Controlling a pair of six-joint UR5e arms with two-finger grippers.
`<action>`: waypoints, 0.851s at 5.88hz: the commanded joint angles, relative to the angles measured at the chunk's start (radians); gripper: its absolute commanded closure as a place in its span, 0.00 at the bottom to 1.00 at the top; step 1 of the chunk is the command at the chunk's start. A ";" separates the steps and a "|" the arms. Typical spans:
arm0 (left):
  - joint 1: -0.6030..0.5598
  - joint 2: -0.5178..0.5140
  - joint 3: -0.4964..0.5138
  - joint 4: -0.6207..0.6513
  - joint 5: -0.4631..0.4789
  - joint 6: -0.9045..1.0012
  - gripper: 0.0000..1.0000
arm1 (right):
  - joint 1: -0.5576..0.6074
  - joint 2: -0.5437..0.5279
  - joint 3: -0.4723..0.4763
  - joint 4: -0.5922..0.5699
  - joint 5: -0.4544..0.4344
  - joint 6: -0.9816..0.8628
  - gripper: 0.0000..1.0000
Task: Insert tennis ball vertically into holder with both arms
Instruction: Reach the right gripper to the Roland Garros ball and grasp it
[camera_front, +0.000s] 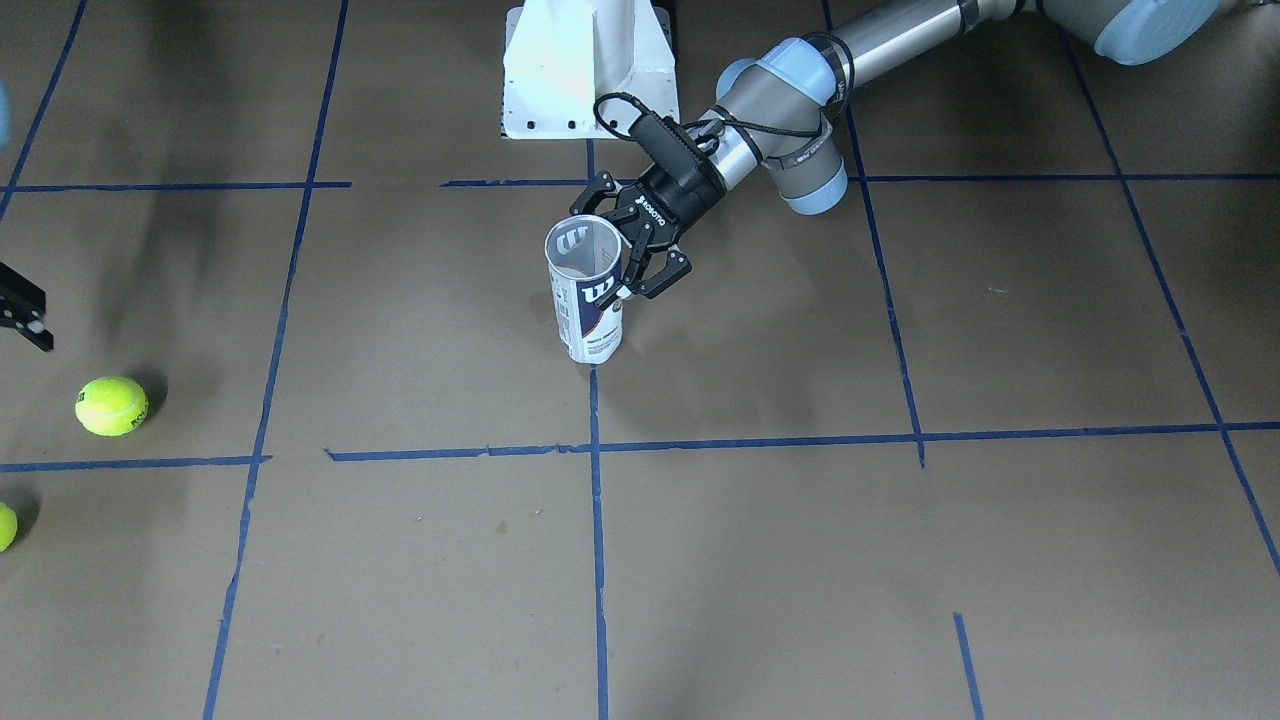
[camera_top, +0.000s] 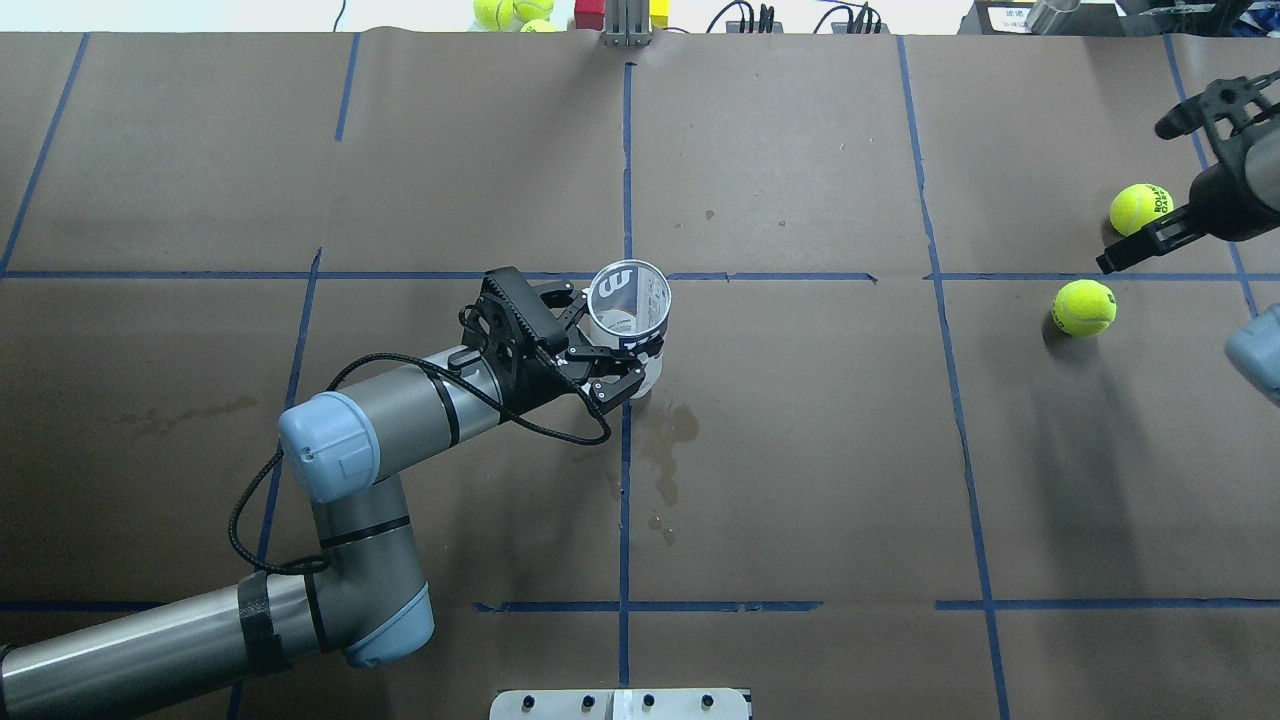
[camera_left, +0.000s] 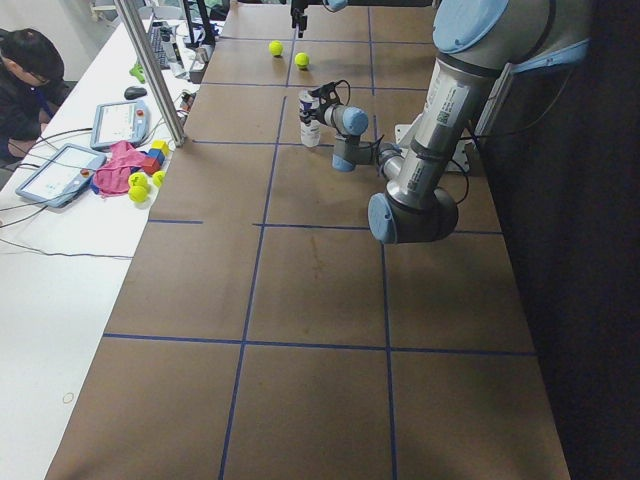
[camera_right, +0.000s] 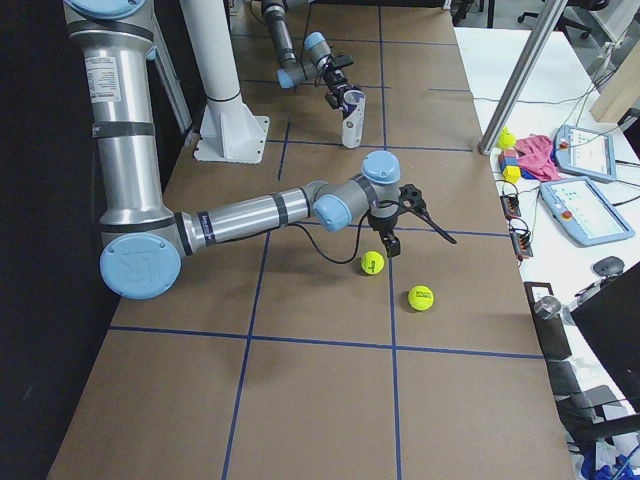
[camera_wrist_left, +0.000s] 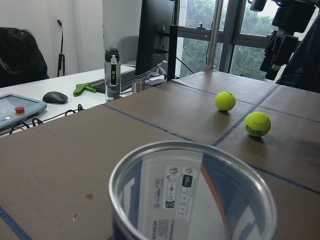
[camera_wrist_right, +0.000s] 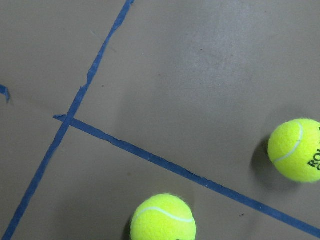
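The holder (camera_front: 590, 300), a clear can with a white-and-navy label, stands upright with its mouth open at the table's middle (camera_top: 630, 300). My left gripper (camera_front: 635, 250) reaches in from the side and is part open around its upper wall (camera_top: 605, 340). In the left wrist view the holder's rim (camera_wrist_left: 192, 190) fills the foreground and looks empty. Two tennis balls (camera_top: 1140, 208) (camera_top: 1084, 307) lie on the table far to my right. Above them hovers my right gripper (camera_top: 1150, 190), open and holding nothing. The right wrist view looks down on both balls (camera_wrist_right: 163, 217) (camera_wrist_right: 295, 149).
The white pedestal base (camera_front: 590, 70) stands at the robot's edge of the table. A wet stain (camera_top: 670, 430) marks the paper near the holder. A metal post (camera_right: 520, 80), tablets, spare balls (camera_left: 138, 185) and a seated person (camera_left: 25, 80) are on the far side.
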 joint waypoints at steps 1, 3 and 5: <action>0.000 0.000 0.001 0.000 -0.002 0.000 0.28 | -0.052 0.006 -0.087 0.127 -0.025 0.012 0.00; 0.000 0.000 0.001 0.000 -0.002 0.000 0.28 | -0.079 0.001 -0.120 0.152 -0.025 0.012 0.00; 0.000 0.000 0.001 0.000 -0.002 0.000 0.28 | -0.110 -0.005 -0.149 0.154 -0.027 0.012 0.00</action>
